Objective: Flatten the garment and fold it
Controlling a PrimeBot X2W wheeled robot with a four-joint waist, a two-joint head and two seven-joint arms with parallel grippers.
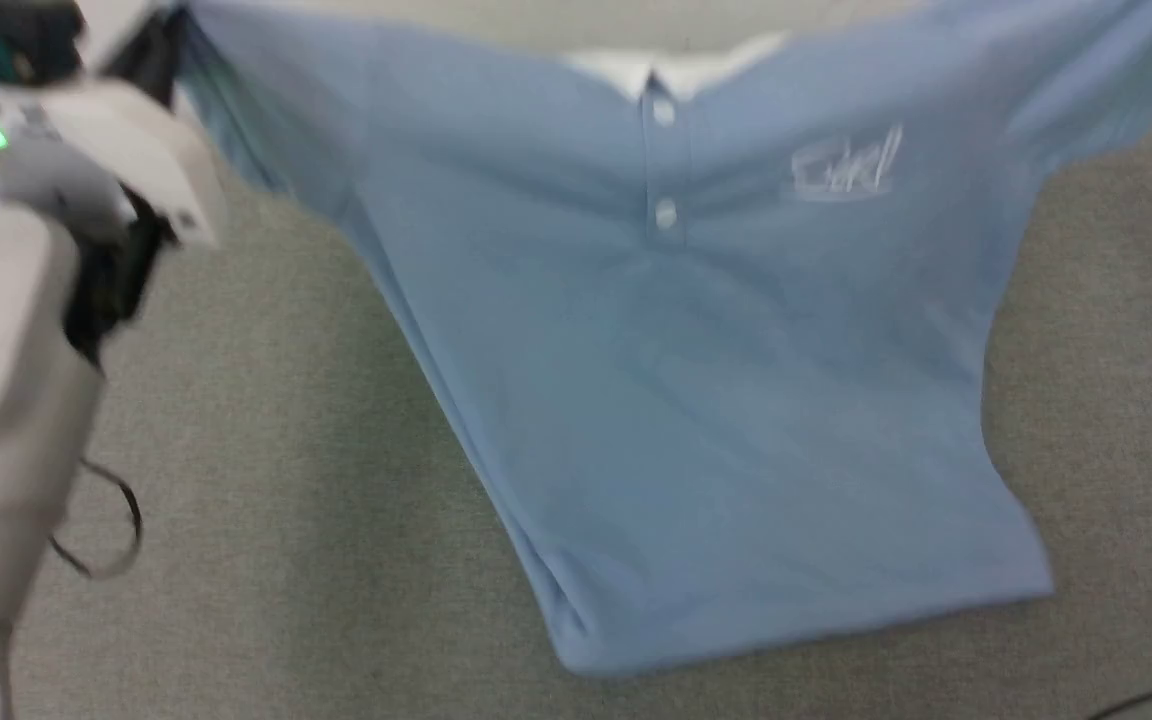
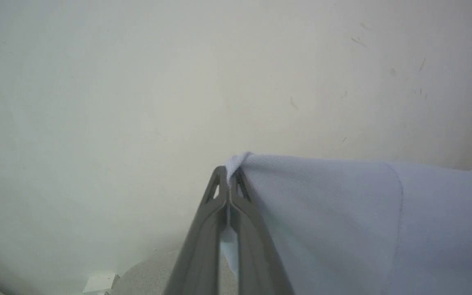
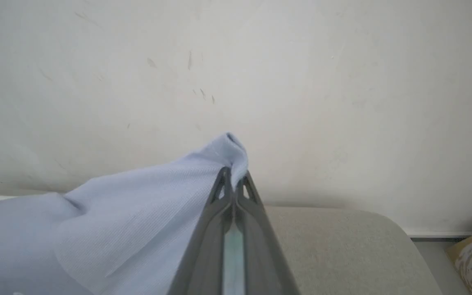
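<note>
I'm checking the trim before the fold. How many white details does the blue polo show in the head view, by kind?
White collar: 1
White buttons: 2, upper and lower
White script logo: 1
Total: 4, all on the polo shirt

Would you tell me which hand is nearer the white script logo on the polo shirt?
Right. The right hand pinches the sleeve nearer the logo; the left hand pinches the opposite sleeve.

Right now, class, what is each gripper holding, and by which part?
Both hold the shirt. The left gripper pinches the end of one sleeve and the right gripper the end of the other, with the shirt spread between them.
</note>
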